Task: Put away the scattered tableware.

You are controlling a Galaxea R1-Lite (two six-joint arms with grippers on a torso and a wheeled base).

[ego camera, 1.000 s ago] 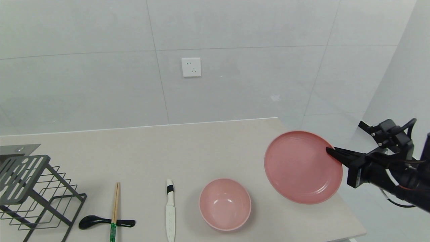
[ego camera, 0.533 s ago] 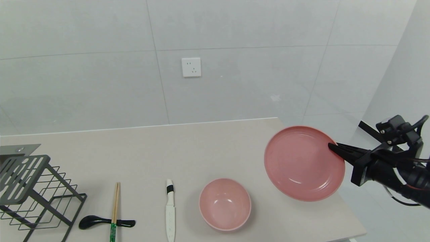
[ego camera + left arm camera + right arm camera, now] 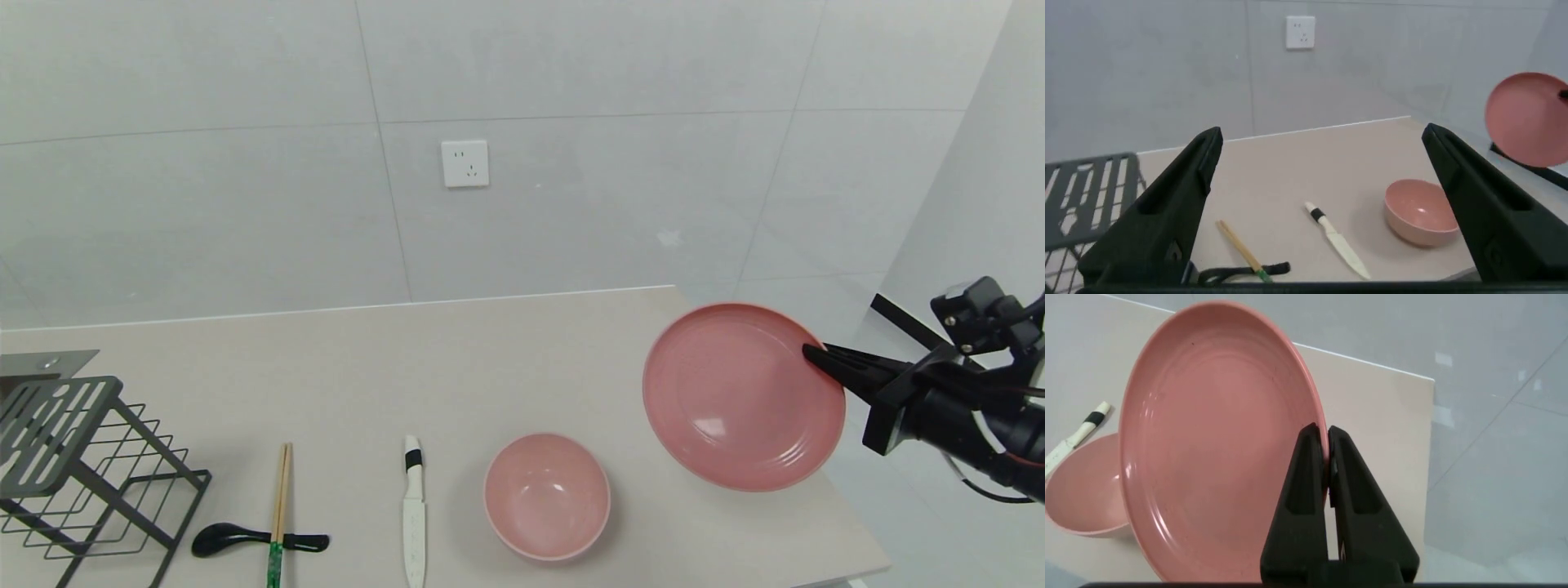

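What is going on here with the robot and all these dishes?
The robot is tidying tableware. Its right gripper is shut on the rim of a pink plate, holding it tilted above the right end of the table. The left gripper is open and holds nothing. A pink bowl, a white knife, chopsticks and a black spoon lie on the table, with a dark wire rack at its left end.

On one table there is one pink plate, one pink bowl, one white knife with a black band, one pair of wooden chopsticks, one black spoon and one dark wire rack. The wall has one socket.
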